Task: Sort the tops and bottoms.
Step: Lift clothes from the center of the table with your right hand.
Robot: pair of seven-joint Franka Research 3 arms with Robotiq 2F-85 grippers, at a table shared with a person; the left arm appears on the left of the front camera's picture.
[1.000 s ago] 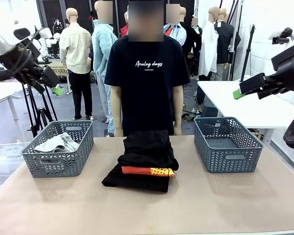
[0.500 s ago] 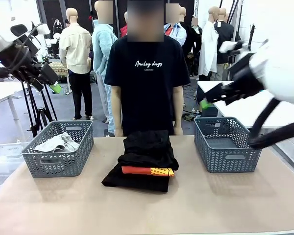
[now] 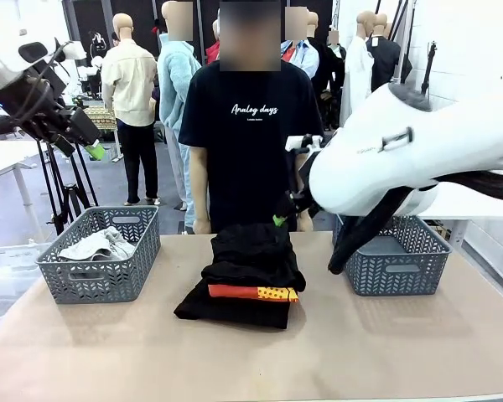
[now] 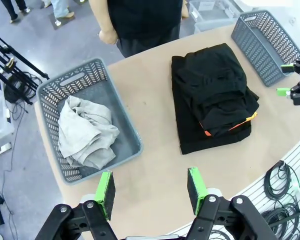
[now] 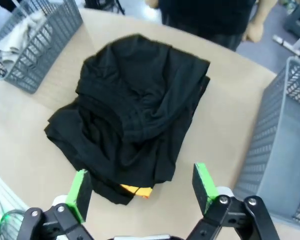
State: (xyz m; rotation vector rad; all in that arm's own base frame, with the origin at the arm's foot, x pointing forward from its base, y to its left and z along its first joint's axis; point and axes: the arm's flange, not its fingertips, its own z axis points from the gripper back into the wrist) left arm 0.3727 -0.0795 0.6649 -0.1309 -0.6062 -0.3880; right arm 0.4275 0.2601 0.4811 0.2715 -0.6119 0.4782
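Hanging just above the back of the pile of clothes (image 3: 250, 280) in the middle of the front view, the right gripper (image 3: 278, 220) shows a green pad against the person (image 3: 251, 142) standing at the far side of the table (image 3: 235, 360). Its white arm (image 3: 402, 159) comes in from the right of the frame and crosses in front of the right basket (image 3: 394, 270). In the right wrist view the gripper's fingers (image 5: 80, 192) stand wide apart at the bottom of the frame, with nothing between them, over the near edge of the pile. The pile has a crumpled upper black garment (image 3: 256, 251) on top, the orange top (image 3: 247, 292) with its yellow dotted patch under it, and a lower black garment (image 3: 230, 311) flat on the table. The left gripper (image 3: 95, 152) is held high at the upper left of the front view, above and on the near side of the left basket (image 3: 96, 280), in which the light grey top (image 3: 96, 244) lies crumpled. In the left wrist view its green pads (image 4: 106, 192) stand apart and empty, high over the table's near edge.
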